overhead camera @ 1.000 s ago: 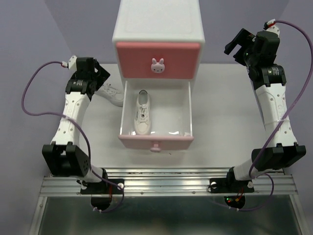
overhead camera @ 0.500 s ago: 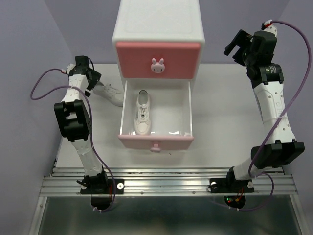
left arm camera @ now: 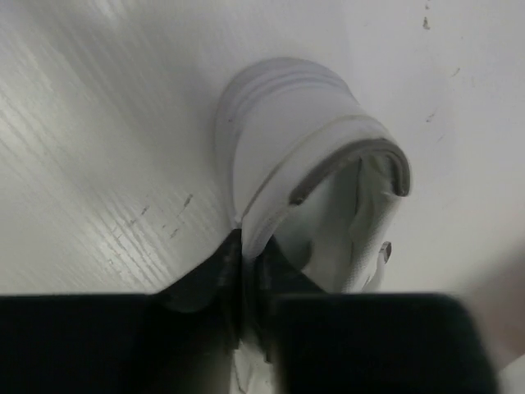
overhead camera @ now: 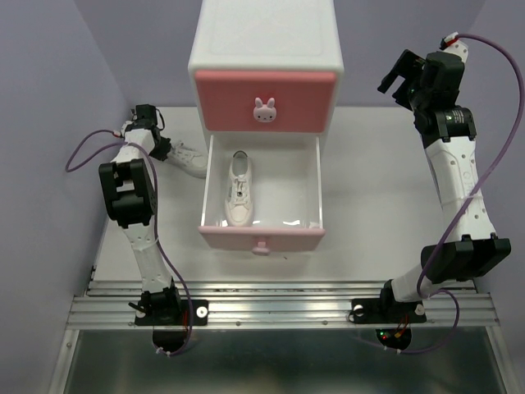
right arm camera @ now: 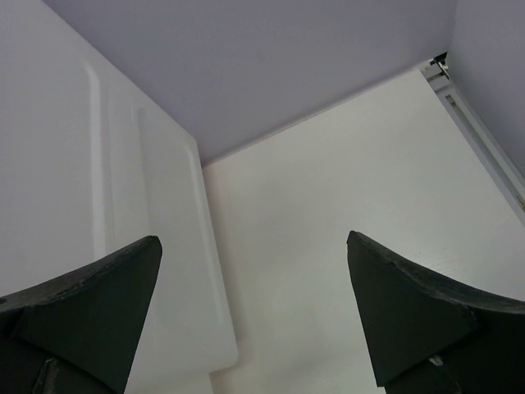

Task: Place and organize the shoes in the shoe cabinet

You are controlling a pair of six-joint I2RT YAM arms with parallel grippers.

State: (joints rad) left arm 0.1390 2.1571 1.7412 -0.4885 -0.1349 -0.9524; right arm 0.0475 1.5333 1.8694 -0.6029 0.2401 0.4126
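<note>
L gripper (left arm camera: 246,264) seemingly tight on white sneaker's (left arm camera: 283,135) rounded heel rim (blurry view); R gripper (right arm camera: 253,246) spread.

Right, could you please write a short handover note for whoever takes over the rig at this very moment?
Left tool: shut on the collar of the white shoe lying on the table, left of the shoe cabinet.
Right tool: open, holding nothing, raised to the right of the cabinet.
Done: lower drawer pulled open, with the other white shoe inside, on its left side.
Left to do: probably lift the gripped shoe into the drawer's bare right half, then push it shut. Upper drawer is shut; no orange shoes in view.
</note>
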